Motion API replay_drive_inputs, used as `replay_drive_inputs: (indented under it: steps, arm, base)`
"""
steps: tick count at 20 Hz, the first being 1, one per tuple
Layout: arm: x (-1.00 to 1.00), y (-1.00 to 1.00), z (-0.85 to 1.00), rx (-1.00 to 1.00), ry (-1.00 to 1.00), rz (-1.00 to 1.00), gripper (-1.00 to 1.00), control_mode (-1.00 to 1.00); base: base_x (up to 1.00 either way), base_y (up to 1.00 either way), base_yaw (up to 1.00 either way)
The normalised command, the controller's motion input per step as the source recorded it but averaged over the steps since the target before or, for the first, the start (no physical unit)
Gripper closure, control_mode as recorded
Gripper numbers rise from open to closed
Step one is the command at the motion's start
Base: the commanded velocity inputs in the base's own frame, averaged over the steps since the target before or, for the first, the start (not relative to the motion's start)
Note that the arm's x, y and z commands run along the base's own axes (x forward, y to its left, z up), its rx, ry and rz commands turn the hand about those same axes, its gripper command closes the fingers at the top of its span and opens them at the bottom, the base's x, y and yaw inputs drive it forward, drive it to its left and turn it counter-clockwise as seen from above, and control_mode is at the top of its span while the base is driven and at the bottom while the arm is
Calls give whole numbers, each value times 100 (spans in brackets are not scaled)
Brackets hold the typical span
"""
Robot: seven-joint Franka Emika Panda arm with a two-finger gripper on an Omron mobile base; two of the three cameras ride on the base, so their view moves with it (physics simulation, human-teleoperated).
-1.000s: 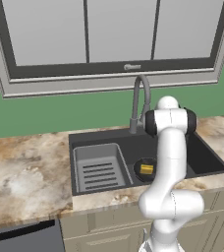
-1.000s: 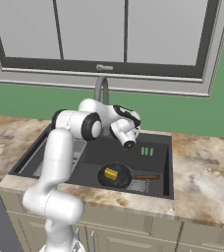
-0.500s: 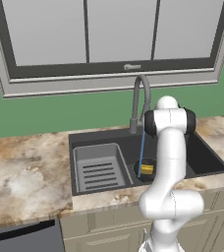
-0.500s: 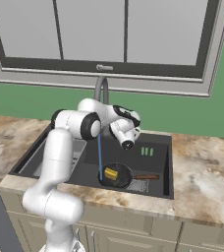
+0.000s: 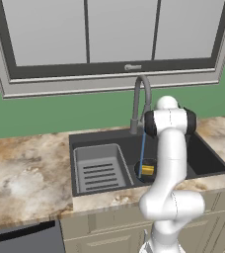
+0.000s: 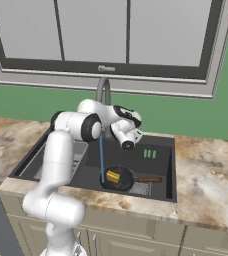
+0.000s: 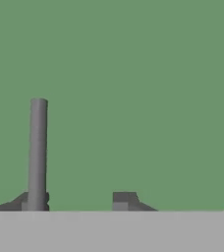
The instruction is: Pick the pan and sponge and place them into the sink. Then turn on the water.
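Observation:
The black pan [image 6: 126,182] lies in the dark sink [image 6: 167,167], its brown handle pointing right. The yellow sponge [image 6: 112,176] rests inside the pan. A thin blue stream of water [image 6: 101,157] falls from the grey gooseneck faucet [image 6: 103,91] onto the pan's left side. In the left base view the water [image 5: 142,148] lands by the sponge [image 5: 147,170] in the pan [image 5: 138,175], partly behind my arm. My white hand [image 6: 125,131] hovers over the sink, right of the faucet. My gripper [image 7: 74,204] faces the green wall, open and holding nothing, the faucet's grey post [image 7: 38,152] by its left finger.
A grey ribbed rack insert [image 5: 98,168] fills the left part of the sink [image 5: 102,137]. Marbled counter [image 5: 25,173] runs on both sides, also at the right [image 6: 208,182]. A wide window sill [image 5: 109,81] sits just behind the faucet. A dark appliance front [image 5: 20,241] sits below left.
Water has started running from the faucet; a second ago there was no stream. My hand has shifted slightly beside the faucet. Pan and sponge have not moved.

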Motion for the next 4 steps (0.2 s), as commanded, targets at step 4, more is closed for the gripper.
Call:
replay_drive_inputs:
  steps: [4]
  arm:
    - [-3,-51,0,10,4,-2,100,-100]
  base:
    - [0,0,0]
